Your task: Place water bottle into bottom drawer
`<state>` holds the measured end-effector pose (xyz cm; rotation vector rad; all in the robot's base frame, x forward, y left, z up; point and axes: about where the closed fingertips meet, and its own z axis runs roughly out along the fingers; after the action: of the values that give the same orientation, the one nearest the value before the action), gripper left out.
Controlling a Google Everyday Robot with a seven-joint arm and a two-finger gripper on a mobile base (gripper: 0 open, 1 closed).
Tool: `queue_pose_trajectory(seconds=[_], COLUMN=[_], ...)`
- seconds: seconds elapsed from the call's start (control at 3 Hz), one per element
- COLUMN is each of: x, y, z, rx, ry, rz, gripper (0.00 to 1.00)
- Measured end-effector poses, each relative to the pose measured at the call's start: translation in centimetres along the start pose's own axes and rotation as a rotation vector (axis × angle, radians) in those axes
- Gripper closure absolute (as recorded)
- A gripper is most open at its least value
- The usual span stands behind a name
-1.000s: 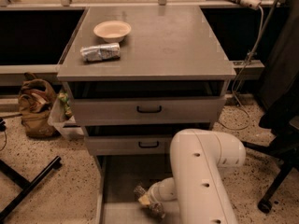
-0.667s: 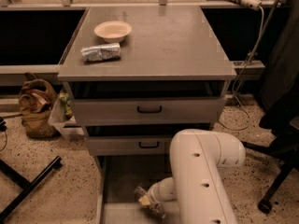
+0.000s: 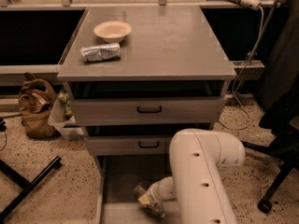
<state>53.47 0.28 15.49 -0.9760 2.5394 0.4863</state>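
The bottom drawer (image 3: 122,178) is pulled out at the foot of the grey cabinet, and its flat grey floor shows. My white arm (image 3: 201,171) bends down into it from the right. My gripper (image 3: 148,200) is low over the drawer floor, near its front middle. A small clear ribbed shape at the gripper, seemingly the water bottle (image 3: 156,208), lies just over the drawer floor. Its pale label shows, but its cap does not. The arm hides the right part of the drawer.
A cream bowl (image 3: 112,30) and a silvery foil packet (image 3: 100,52) lie on the cabinet top. The two upper drawers (image 3: 149,109) (image 3: 148,144) stand slightly open. On the floor are a brown bag (image 3: 35,106) and a black stand leg (image 3: 28,185) at left, a chair base (image 3: 275,181) at right.
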Motion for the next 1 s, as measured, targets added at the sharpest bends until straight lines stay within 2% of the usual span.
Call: queue_pose_trajectory(seconds=[0.67, 1.0], x=[0.00, 0.00], y=[0.00, 0.01], z=[0.00, 0.01], rx=[0.000, 0.000], ry=[0.000, 0.000], rz=[0.000, 0.000], gripper=[0.13, 0.00])
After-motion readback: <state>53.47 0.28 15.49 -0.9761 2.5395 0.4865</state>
